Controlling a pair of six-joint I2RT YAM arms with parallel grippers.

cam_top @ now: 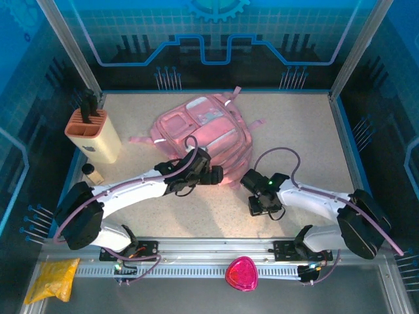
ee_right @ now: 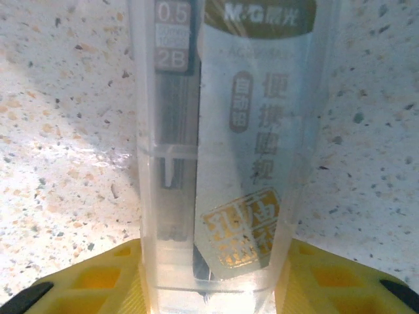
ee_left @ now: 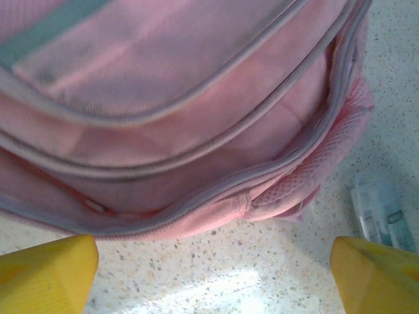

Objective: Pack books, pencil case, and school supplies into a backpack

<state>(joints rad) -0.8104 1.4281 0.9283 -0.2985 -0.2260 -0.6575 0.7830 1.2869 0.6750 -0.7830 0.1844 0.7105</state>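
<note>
Lead box lay on the tabletop, right of centre, closely flanked by the right hand; whether it gripped, I cannot tell. Left hand gaped wide just before the backpack, centre-far.

Pink backpack right up close, zip seams curving across. Left gripper spread wide over the speckled table, small clear oblong piece lying off right.

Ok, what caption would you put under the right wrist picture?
The right gripper, yellow fingers flanking a clear 2B lead box on the speckled table.
</note>
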